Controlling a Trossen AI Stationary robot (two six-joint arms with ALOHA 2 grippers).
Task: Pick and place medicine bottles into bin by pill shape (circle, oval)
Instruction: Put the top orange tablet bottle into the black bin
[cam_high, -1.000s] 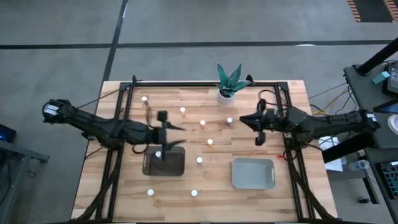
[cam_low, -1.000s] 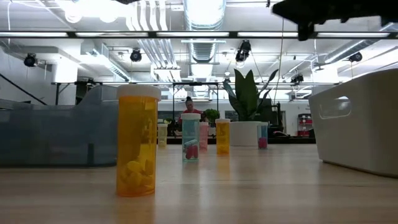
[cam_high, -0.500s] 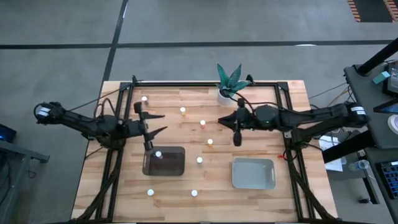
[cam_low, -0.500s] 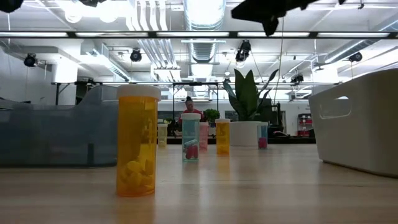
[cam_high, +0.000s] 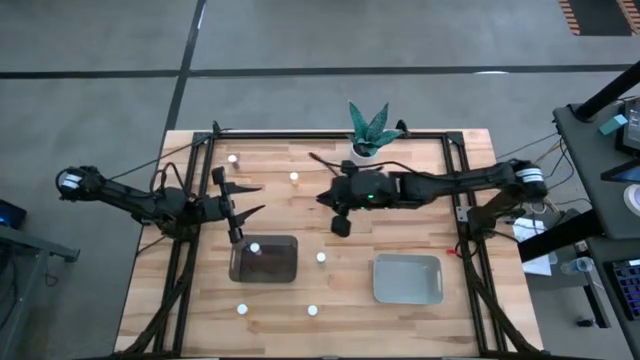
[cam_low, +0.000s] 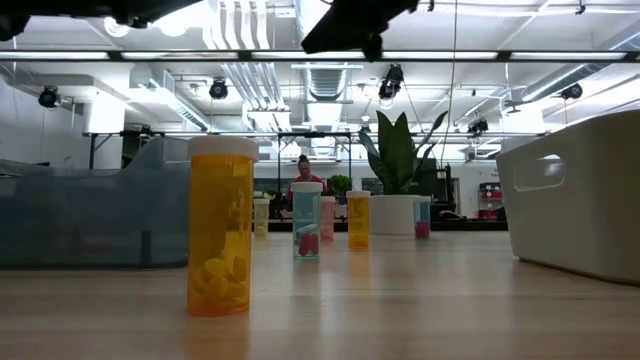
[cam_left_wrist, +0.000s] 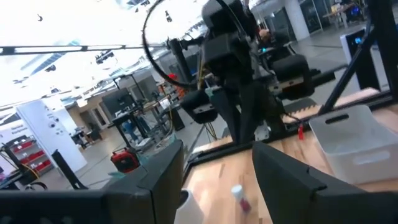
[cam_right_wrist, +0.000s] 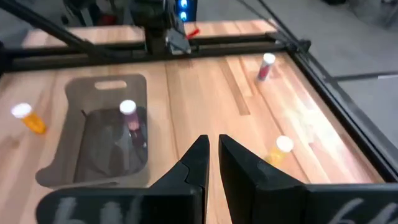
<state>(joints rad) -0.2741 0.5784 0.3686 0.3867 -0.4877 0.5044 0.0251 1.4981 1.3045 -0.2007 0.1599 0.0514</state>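
Note:
Small white-capped medicine bottles stand scattered on the wooden table, among them one at the far left (cam_high: 232, 158), one farther right (cam_high: 294, 178), one mid-table (cam_high: 320, 257) and two near the front edge (cam_high: 241, 309) (cam_high: 312, 311). One bottle (cam_high: 255, 247) stands in the dark translucent bin (cam_high: 280, 268); it also shows in the right wrist view (cam_right_wrist: 127, 112). The pale grey-green bin (cam_high: 407, 279) holds nothing that shows. My left gripper (cam_high: 246, 199) is open and empty, just beyond the dark bin's far edge. My right gripper (cam_high: 340, 224) is shut and empty above mid-table, its fingers (cam_right_wrist: 200, 158) pointing toward the dark bin (cam_right_wrist: 99, 134).
A white pot with a green plant (cam_high: 366, 135) stands at the far edge. A black frame runs along the table's sides (cam_high: 460, 200). In the low view an orange bottle (cam_low: 220, 225) stands nearest, other bottles (cam_low: 307, 220) behind it, the pale bin (cam_low: 575, 195) at the right.
My right gripper has gone steadily toward the table's left edge, from the right side to mid-table, and stayed shut. My left gripper has drawn back from over the dark bin toward the far left, then kept still. The bottle in the dark bin has not moved.

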